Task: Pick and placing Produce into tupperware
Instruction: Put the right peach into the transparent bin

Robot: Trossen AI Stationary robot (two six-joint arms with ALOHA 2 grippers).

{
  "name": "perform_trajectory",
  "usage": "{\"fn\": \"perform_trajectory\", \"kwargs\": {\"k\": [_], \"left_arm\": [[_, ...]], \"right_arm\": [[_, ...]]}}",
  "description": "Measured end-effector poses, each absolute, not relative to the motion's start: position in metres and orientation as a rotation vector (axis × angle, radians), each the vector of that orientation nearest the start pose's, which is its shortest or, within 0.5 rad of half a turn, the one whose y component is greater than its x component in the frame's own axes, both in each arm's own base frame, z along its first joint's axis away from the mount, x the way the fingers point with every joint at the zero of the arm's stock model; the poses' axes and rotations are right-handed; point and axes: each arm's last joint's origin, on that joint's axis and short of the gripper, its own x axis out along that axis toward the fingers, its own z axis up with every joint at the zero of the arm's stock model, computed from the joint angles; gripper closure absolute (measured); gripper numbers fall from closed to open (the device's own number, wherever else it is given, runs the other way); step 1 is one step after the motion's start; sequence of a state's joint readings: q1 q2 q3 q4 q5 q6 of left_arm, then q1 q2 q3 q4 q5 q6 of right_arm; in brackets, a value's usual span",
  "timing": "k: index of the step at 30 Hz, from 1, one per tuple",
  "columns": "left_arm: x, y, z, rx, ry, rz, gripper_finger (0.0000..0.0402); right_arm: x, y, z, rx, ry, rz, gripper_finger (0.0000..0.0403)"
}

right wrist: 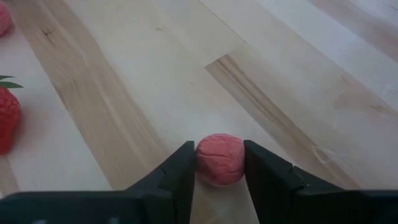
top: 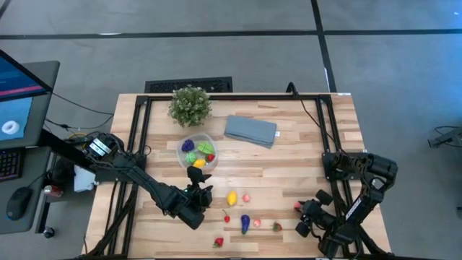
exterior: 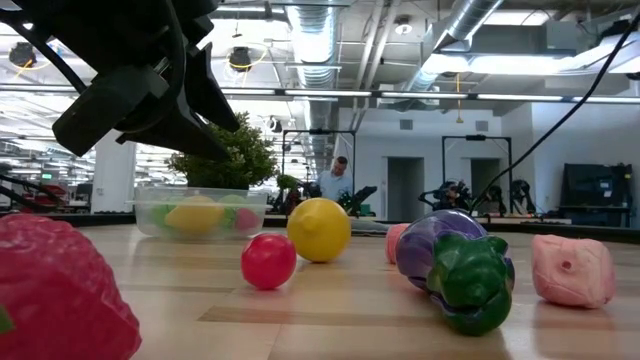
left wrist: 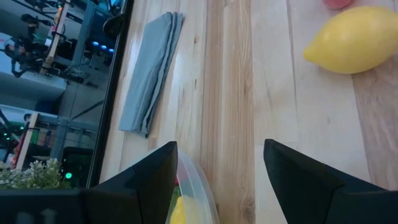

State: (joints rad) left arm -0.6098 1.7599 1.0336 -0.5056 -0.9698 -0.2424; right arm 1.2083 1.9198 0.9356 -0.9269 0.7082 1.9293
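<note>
The right gripper (right wrist: 219, 167) is closing on a round red-pink piece (right wrist: 219, 159) near the table's (top: 303, 155) front right edge. The left gripper (left wrist: 217, 171) hangs parted beside the tupperware (top: 197, 152); its wrist view shows the lemon (left wrist: 353, 38) lying across the boards.

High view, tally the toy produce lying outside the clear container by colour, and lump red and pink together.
Yellow lemon: 1
Purple eggplant: 1
Red or pink pieces: 6
Total: 8
</note>
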Motion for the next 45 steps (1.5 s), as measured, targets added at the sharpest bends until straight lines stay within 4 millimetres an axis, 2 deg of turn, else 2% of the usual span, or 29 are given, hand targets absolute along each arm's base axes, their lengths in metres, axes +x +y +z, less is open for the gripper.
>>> {"fn": "perform_trajectory", "kwargs": {"k": [34,45], "left_arm": [[0.277,-0.164,0.166,0.661,0.807,0.421,0.0171],[0.269,-0.167,0.170,0.774,0.691,0.574,0.0171]], "right_arm": [[0.114,0.242,0.096,0.148,0.802,-0.622,0.0270],[0.123,0.238,0.098,0.085,0.785,-0.620,0.0272]]}}
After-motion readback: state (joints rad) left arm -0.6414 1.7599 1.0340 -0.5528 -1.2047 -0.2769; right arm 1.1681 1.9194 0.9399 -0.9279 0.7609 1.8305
